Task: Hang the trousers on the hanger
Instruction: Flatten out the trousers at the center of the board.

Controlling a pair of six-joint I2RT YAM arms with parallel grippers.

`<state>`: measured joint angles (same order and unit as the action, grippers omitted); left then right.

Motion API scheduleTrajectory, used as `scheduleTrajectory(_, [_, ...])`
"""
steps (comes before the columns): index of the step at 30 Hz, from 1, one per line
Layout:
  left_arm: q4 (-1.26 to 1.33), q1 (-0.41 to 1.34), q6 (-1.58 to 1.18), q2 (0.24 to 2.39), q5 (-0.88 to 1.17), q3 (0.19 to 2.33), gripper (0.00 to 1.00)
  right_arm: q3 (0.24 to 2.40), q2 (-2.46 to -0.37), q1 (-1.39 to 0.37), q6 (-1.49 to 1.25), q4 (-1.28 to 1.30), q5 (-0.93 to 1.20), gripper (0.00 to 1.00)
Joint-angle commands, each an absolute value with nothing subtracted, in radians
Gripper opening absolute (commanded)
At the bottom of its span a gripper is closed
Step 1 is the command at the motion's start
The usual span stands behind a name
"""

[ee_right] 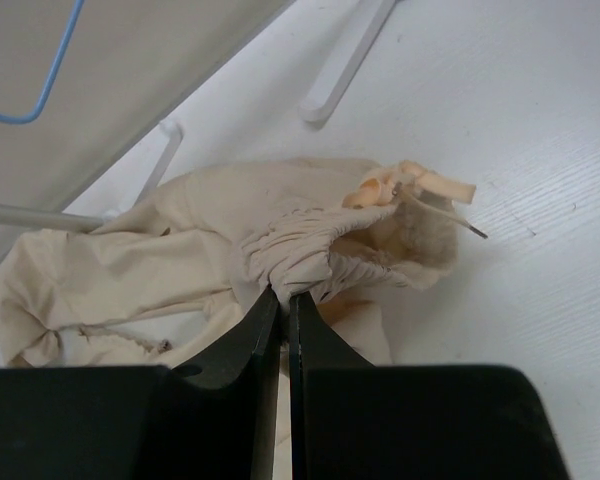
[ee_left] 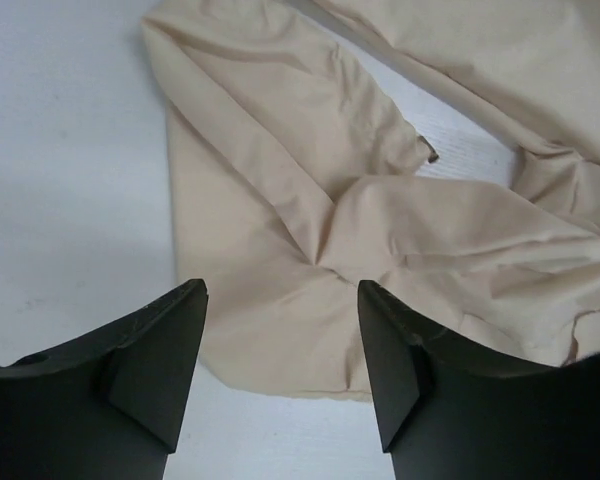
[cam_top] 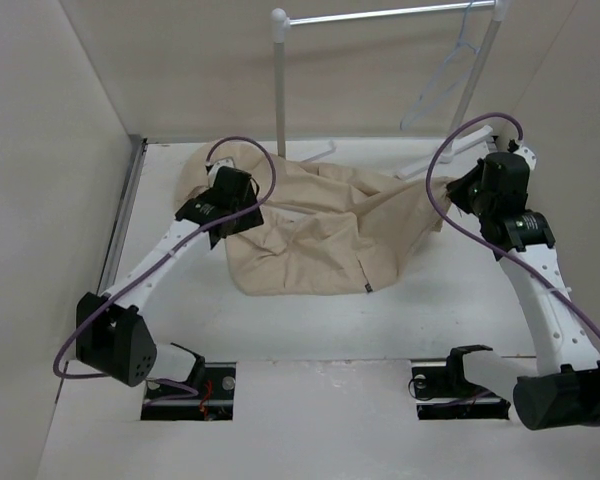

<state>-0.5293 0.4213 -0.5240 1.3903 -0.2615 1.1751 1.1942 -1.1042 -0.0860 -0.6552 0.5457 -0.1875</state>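
Observation:
The beige trousers (cam_top: 320, 230) lie crumpled on the white table between my two arms. My left gripper (cam_top: 235, 218) is open and hovers well above a trouser leg end (ee_left: 280, 200) on the left side, its jaws wide apart and empty (ee_left: 280, 290). My right gripper (cam_top: 455, 195) is shut on the gathered waistband (ee_right: 310, 250) at the right end of the cloth, with the fabric pinched at the fingertips (ee_right: 283, 295) and the drawstring ends lying beside it. The pale hanger (cam_top: 432, 85) hangs on the rack rail at the back right. It also shows in the right wrist view (ee_right: 60, 62).
A white-poled garment rack (cam_top: 279, 80) with a metal rail (cam_top: 380, 14) stands at the back. Its white feet (cam_top: 315, 152) rest on the table behind the trousers, two showing in the right wrist view (ee_right: 345, 70). Beige walls enclose the table on the left, back and right.

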Motion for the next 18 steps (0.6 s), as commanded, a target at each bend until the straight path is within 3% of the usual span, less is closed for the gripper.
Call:
scheduleTrajectory(1, [-0.405,0.446,-0.56,1.497,-0.249,1.072,0.68,1.189,-1.094,-0.096,-0.658,0.466,-0.189,0.05])
scheduleTrajectory(4, [-0.321,0.421,-0.563,1.616,-0.189,1.1,0.69,1.187,-1.091,-0.1,-0.66,0.466,-0.172,0.06])
scheduleTrajectory(7, [-0.29,0.403,-0.571,1.741,-0.172,1.164,0.59,1.18,-1.078,-0.105,-0.661,0.469,-0.163,0.06])
scheduleTrajectory(9, [-0.255,0.386,-0.581,1.793,-0.178,1.186,0.48,1.169,-1.068,-0.105,-0.661,0.472,-0.161,0.06])
scheduleTrajectory(11, [-0.244,0.364,-0.6,1.815,-0.17,1.189,0.26,1.149,-1.054,-0.105,-0.663,0.476,-0.16,0.06])
scheduleTrajectory(12, [-0.258,0.342,-0.629,1.793,-0.167,1.172,0.12,1.134,-1.042,-0.105,-0.664,0.477,-0.158,0.06])
scheduleTrajectory(13, [-0.265,0.329,-0.643,1.764,-0.167,1.149,0.09,1.128,-1.035,-0.104,-0.664,0.479,-0.158,0.06])
scheduleTrajectory(18, [-0.429,0.119,-0.695,1.263,-0.186,0.896,0.06,1.037,-0.971,-0.078,-0.678,0.528,-0.166,0.05])
